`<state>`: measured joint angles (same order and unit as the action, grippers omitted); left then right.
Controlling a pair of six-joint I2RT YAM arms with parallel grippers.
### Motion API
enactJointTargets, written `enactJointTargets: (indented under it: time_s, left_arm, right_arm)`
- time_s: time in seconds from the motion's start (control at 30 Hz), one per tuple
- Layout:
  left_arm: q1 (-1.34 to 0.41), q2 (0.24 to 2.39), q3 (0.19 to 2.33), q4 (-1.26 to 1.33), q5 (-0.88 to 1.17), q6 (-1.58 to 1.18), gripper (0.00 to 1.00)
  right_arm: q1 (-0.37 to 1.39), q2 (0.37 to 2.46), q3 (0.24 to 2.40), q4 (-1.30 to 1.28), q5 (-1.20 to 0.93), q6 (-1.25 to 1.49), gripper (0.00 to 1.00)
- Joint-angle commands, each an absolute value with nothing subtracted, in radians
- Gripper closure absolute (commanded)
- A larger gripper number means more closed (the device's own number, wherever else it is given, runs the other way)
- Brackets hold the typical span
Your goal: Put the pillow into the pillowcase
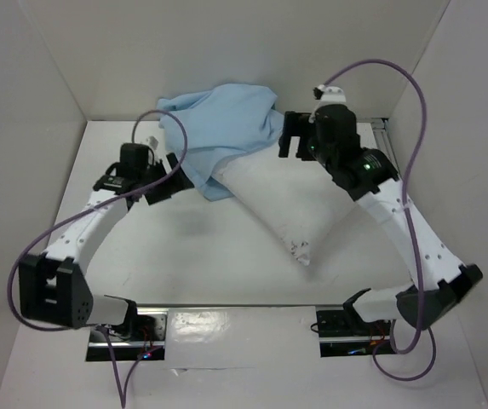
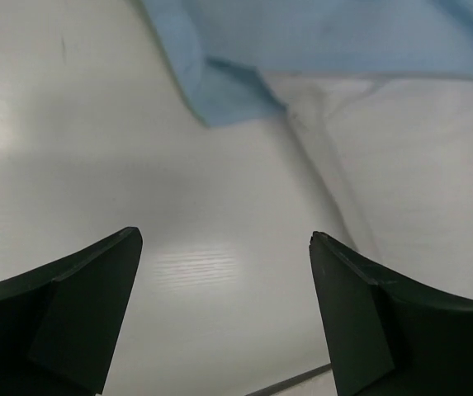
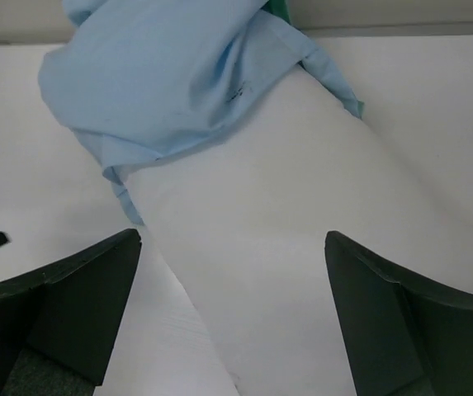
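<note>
Blue crumpled pillowcase (image 1: pixel 222 128) cloaks one end of the plump white pillow (image 1: pixel 286 204); left pincer (image 2: pixel 224 241) and right pincer (image 3: pixel 233 238) gape empty.

Top view is taken from above and behind the arm bases (image 1: pixel 129 324), tilted down and forward. The whole pillow (image 1: pixel 286 200) is framed mid-picture, from well off.

Left wrist view is taken low over the table (image 2: pixel 96 165), just beside the pillow's left edge and very near. The pillow is caught at frame right, the pillowcase (image 2: pixel 319 41) across the top, with the left gripper (image 2: pixel 225 233) framing the bottom.

Right wrist view is taken high above the pillow, facing forward and down at its far end. The right gripper (image 3: pixel 233 234) is seen at the bottom corners.

Shared by all three: the line where the pillowcase overlaps the pillow.
</note>
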<state>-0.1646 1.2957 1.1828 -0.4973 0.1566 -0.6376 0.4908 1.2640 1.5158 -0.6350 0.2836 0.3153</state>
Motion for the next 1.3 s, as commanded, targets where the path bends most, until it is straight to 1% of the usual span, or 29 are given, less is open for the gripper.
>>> enactJointTargets:
  time_s: [0.0,0.1,0.17,0.23,0.27,0.37,0.43,0.47,0.5,0.7,0.8,0.83,0.93,0.97,1.03,1.07,1.1,1.13,1.27]
  left_arm:
    - [-0.149,1.39,0.991,-0.22,0.333,-0.736,0.04]
    - [-0.161,1.48,0.907,-0.082,0.393,-0.784,0.04]
    - [-0.161,1.54,0.907,-0.026,0.414,-0.802,0.04]
    - [-0.17,1.607,0.907,0.03,0.423,-0.84,0.07]
    - [-0.17,1.623,0.916,0.046,0.423,-0.841,0.07]
    - [-0.181,1.69,0.955,0.067,0.387,-0.864,0.1]
    - [-0.19,1.771,1.008,0.037,0.368,-0.877,0.11]
    - [-0.201,1.798,1.059,0.02,0.348,-0.877,0.14]
    - [-0.213,1.821,1.08,0.008,0.339,-0.888,0.14]
    - [-0.233,1.937,1.15,0.02,0.344,-0.923,0.18]
    - [-0.233,1.948,1.138,0.035,0.344,-0.945,0.25]
    - [-0.242,1.957,1.129,0.047,0.344,-0.945,0.29]
    - [-0.242,1.957,1.114,0.093,0.334,-0.954,0.38]
    - [-0.242,1.968,1.114,0.094,0.334,-0.954,0.49]
    - [-0.242,1.977,1.123,0.094,0.322,-0.954,0.64]
    - [-0.242,1.977,1.123,0.094,0.322,-0.954,0.74]
    - [-0.242,1.989,1.14,0.094,0.322,-0.954,0.92]
    - [-0.242,2.002,1.163,0.072,0.333,-0.945,1.0]
    - [-0.242,2.0,1.183,0.06,0.362,-0.922,1.0]
  right_arm:
    - [0.578,1.434,1.63,-0.767,0.294,0.193,0.0]
    - [0.641,1.531,1.666,-0.819,0.359,0.193,0.0]
    - [0.641,1.54,1.654,-0.819,0.359,0.193,0.0]
    - [0.641,1.531,1.626,-0.808,0.35,0.193,0.0]
    - [0.641,1.531,1.617,-0.808,0.35,0.193,0.0]
    - [0.641,1.511,1.589,-0.808,0.339,0.193,0.0]
    - [0.641,1.511,1.58,-0.822,0.339,0.202,0.0]
    - [0.641,1.511,1.58,-0.834,0.35,0.202,0.0]
    - [0.641,1.5,1.568,-0.844,0.35,0.202,0.0]
    - [0.632,1.471,1.546,-0.864,0.37,0.213,0.0]
    - [0.623,1.462,1.546,-0.874,0.37,0.213,0.0]
    - [0.623,1.462,1.546,-0.883,0.355,0.213,0.0]
    - [0.623,1.462,1.546,-0.893,0.328,0.202,0.0]
    - [0.623,1.471,1.537,-0.893,0.304,0.187,0.0]
    - [0.623,1.471,1.528,-0.904,0.273,0.152,0.0]
    - [0.623,1.471,1.519,-0.904,0.227,0.135,0.0]
    - [0.623,1.471,1.505,-0.894,0.207,0.117,0.0]
    - [0.623,1.471,1.491,-0.882,0.207,0.103,0.0]
    - [0.623,1.512,1.41,-0.77,0.207,0.092,0.0]
